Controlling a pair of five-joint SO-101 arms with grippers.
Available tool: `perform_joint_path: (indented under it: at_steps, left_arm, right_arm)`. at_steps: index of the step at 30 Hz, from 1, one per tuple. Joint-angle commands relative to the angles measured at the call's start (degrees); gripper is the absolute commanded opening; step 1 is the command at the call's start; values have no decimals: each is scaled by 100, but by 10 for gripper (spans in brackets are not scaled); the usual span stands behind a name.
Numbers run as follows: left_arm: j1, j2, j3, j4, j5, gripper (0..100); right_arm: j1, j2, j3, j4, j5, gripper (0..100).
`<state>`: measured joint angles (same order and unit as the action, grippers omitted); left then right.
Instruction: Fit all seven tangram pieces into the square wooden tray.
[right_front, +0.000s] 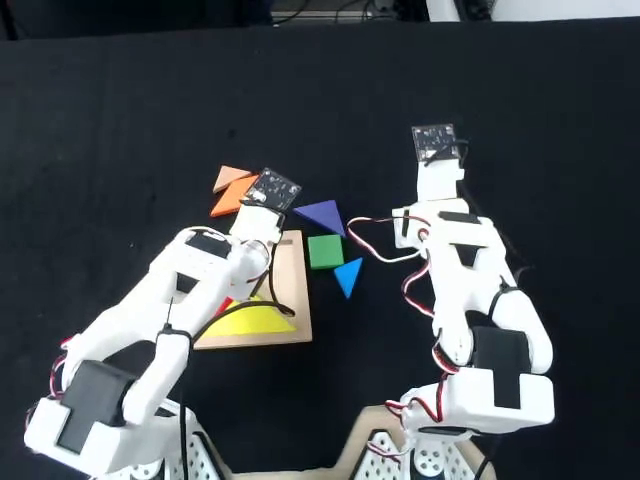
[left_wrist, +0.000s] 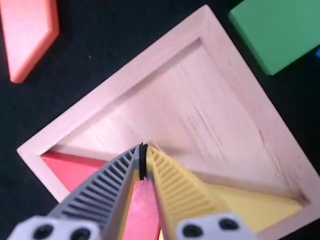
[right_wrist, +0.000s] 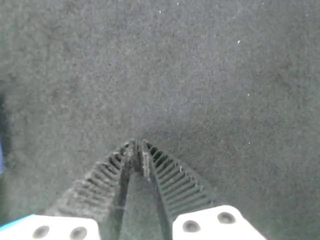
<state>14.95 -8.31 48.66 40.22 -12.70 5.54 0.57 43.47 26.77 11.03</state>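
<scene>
Left claw (left_wrist: 142, 161), fingers pressed together on nothing, hangs over the square wooden tray (left_wrist: 200, 115). Its tip is above the bare floor, where the large yellow triangle (left_wrist: 250, 210) and the red triangle (left_wrist: 70, 167) lie inside the tray. Right claw (right_wrist: 136, 152), likewise closed and empty, sits over the black table cloth (right_wrist: 225, 75), well apart from the tray. Near the tray's far corner lies a purple triangle (right_front: 322, 215). An orange parallelogram (left_wrist: 30, 35) is also near the tray, a green square (right_front: 325, 251) just beside it, and a small blue triangle (right_front: 348, 275) near it.

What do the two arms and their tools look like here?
The left arm and right arm are white shells with black motor blocks and loose red, white and black cables. The left tool has one grey and one yellow ribbed finger; the right tool has dark ribbed fingers.
</scene>
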Motion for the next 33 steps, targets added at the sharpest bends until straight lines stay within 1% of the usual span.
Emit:
perform_joint_path:
  at_steps: [1, 8, 11, 13, 15, 17, 19, 21, 24, 27, 29, 33]
  left_arm:
    - [-13, -316, -22, 26, -53, 30]
    - [-22, -466, 48, -79, 26, 32]
    - [-295, -695, 66, -88, 677, 33]
    - [-813, -1055, 84, -88, 1055, 33]
    - [-1437, -1468, 127, 0, 1213, 33]
    - [-2035, -1785, 233, 193, 1108, 34]
    - [-2580, -2040, 532, 352, 941, 35]
    - [-3064, -2242, 963, 396, 695, 63]
    - [-3846, -2523, 1569, 396, 299, 137]
    - [-4418, -2857, 1991, 396, -97, 195]
    - [-4585, -3121, 2185, 396, -167, 209]
    - [-4593, -3657, 2492, 387, -202, 209]
  right_arm:
    - [-105, -31, -312, 44, 53, 12]
    - [-105, -31, -312, 44, 53, 12]
    - [-105, -31, -321, 44, 53, 15]
    - [-105, -31, -330, 44, 44, 15]
    - [-105, -40, -330, 62, 44, 16]
    - [-105, -40, -426, 273, 62, 26]
    - [-105, -4, -822, 862, 193, 76]
    - [-132, 13, -1288, 1521, 237, 136]
    - [-536, 13, -1807, 2136, 466, 201]
    - [-1336, 13, -2026, 2418, 1178, 212]
    - [-1811, -31, -2149, 2541, 1538, 212]
    - [-2479, 13, -2325, 2787, 2119, 214]
